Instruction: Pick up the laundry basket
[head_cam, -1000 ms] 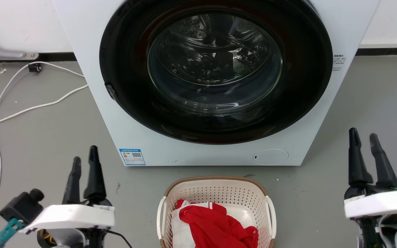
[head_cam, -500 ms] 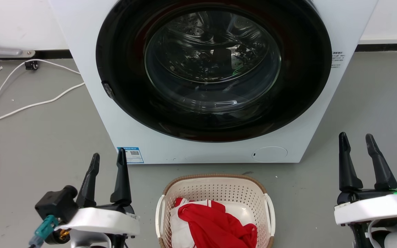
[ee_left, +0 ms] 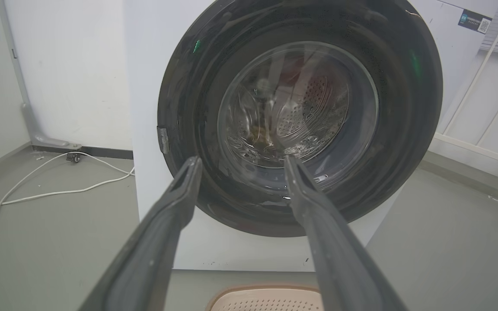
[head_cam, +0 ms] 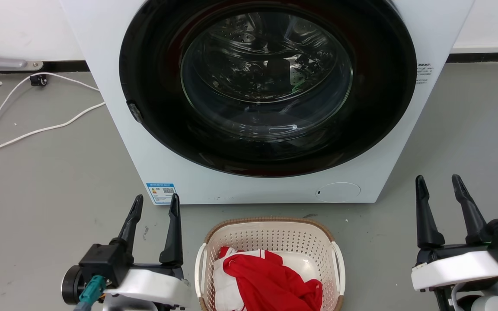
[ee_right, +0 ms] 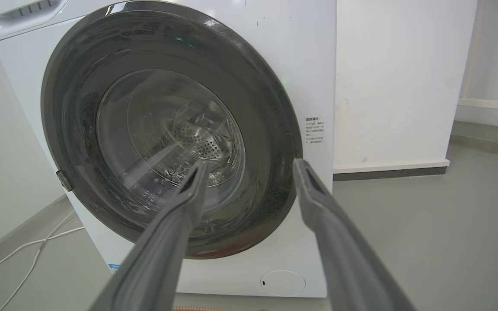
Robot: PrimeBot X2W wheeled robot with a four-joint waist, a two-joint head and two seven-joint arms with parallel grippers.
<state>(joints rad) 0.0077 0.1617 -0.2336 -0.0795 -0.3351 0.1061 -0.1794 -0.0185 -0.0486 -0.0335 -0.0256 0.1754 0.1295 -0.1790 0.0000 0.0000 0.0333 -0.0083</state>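
The laundry basket [head_cam: 270, 236] was seen on the floor [head_cam: 50, 172] at the bottom centre of the head view, before the washing machine [head_cam: 188, 190], flanked by the left end effector [head_cam: 156, 198] and the right end effector [head_cam: 437, 177], both held spread and empty, apparently for its side handles [head_cam: 198, 268].

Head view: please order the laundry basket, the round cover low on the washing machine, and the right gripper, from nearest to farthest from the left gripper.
Measured from the left gripper:
1. the laundry basket, on the floor just to its right.
2. the round cover, low on the washing machine, beyond the basket to the right.
3. the right gripper, at the far right side.
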